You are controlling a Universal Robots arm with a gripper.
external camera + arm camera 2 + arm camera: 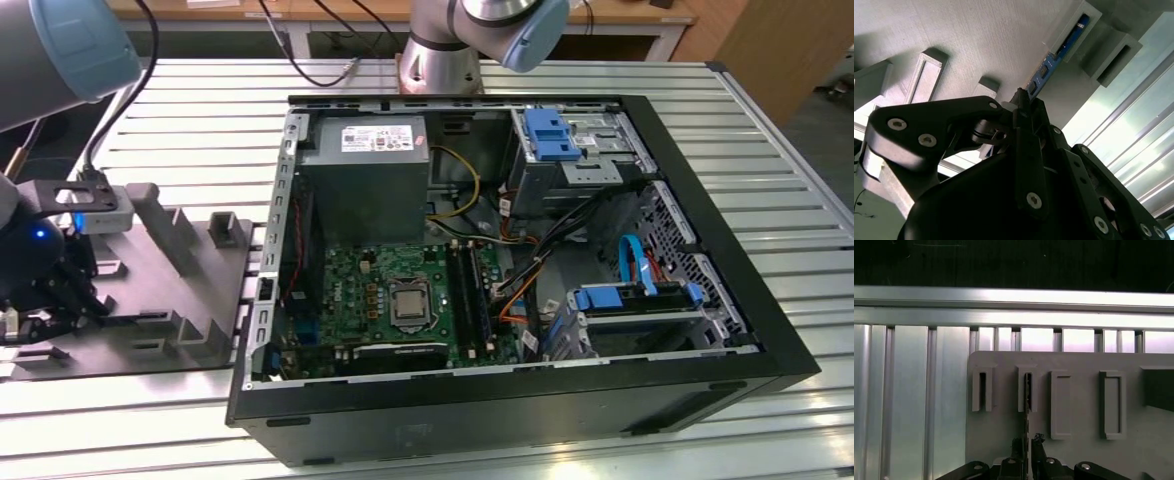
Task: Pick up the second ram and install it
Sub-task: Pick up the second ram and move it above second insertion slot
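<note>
We saw the claw (pixel 1027 442) pinched on the second ram (pixel 1046 67), edgewise in the tray (pixel 134 355) so its faces were grabbable, exterior view's 9 o'clock from the case (pixel 534 410).

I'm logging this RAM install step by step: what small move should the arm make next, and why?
Probably a short, straight lift. In the second wrist view the gripper looks shut on the near end of the second ram, whose far end sits in a slot of the grey fixture tray; pulling along the slot should free it without twisting.
</note>
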